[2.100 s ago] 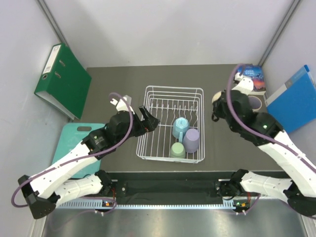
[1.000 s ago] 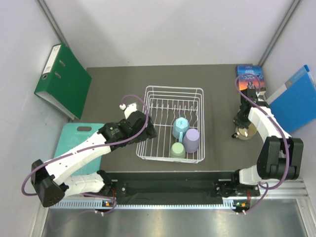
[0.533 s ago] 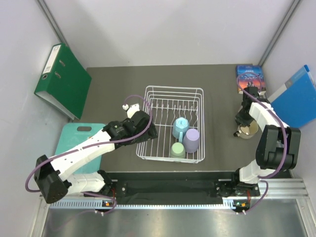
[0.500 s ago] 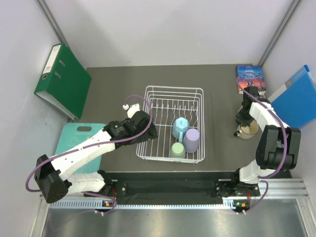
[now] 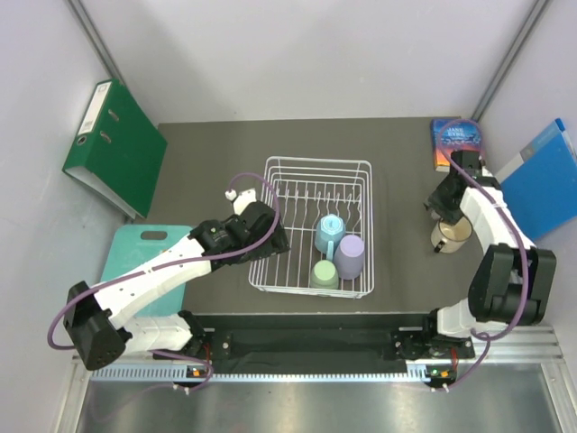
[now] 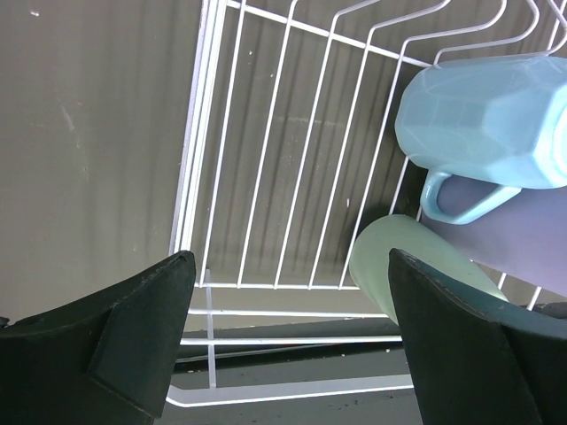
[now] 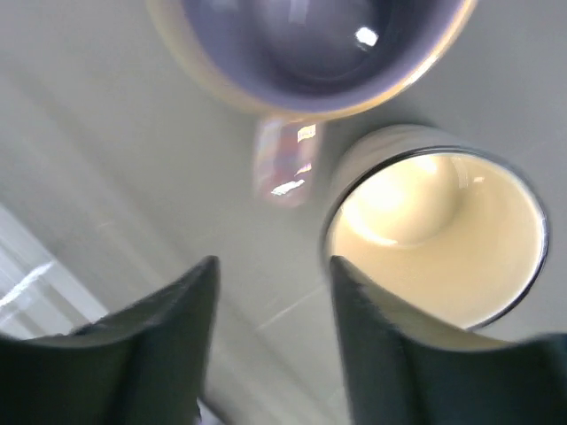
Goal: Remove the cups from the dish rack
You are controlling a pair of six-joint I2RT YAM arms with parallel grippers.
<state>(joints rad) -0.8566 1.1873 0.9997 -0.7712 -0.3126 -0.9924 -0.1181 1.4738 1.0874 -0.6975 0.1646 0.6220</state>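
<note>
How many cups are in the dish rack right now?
3: the light blue cup, lavender cup and sage green cup, clustered in the near-right corner of the dish rack. None looks hidden there.

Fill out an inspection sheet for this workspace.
Surface: dark grey table mat, flat.
Job's things: white wire dish rack holds light blue mug, lavender mug, sage green mug; cream mug upright on mat beside a second mug, colour unclear.
Clutter: green ring binder, teal cutting board, blue folder, blue book.
Tools: left tool open at rack's left edge; right tool open above cream mug.
Cables: purple cables looped along both arms.
Surroundings: pale enclosure walls.
</note>
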